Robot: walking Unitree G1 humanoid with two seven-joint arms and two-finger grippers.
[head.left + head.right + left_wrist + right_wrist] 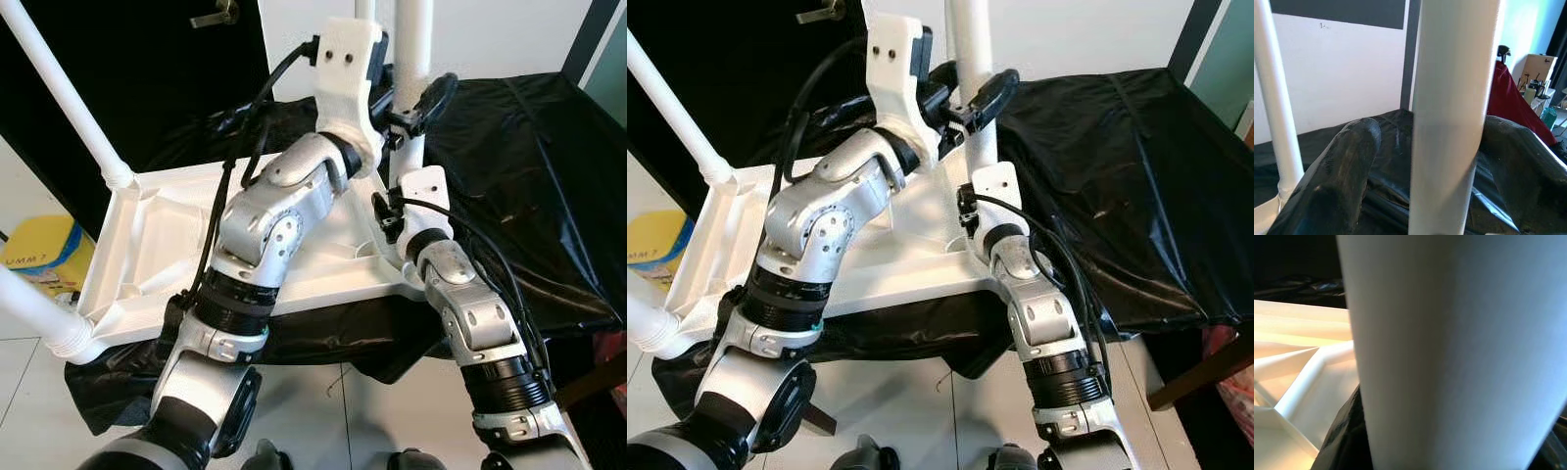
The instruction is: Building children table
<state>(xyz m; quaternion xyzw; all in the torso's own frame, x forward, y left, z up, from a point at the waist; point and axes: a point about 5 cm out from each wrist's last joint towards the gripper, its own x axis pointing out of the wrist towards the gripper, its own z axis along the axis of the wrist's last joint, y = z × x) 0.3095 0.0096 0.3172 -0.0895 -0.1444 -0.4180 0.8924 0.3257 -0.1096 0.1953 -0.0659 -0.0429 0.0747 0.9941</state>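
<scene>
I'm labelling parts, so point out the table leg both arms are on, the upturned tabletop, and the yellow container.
table leg point(1449, 122), left wrist view, mid shaft.
tabletop point(167, 235), left eye view, ribbed underside.
yellow container point(44, 250), left eye view, lid.

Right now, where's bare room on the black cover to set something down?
Free: the black cover to the robot's right of the upturned white tabletop, out to the far right corner. Crowded: the near right corner of the tabletop, where the left pincer and right pincer both close round one upright leg.
</scene>
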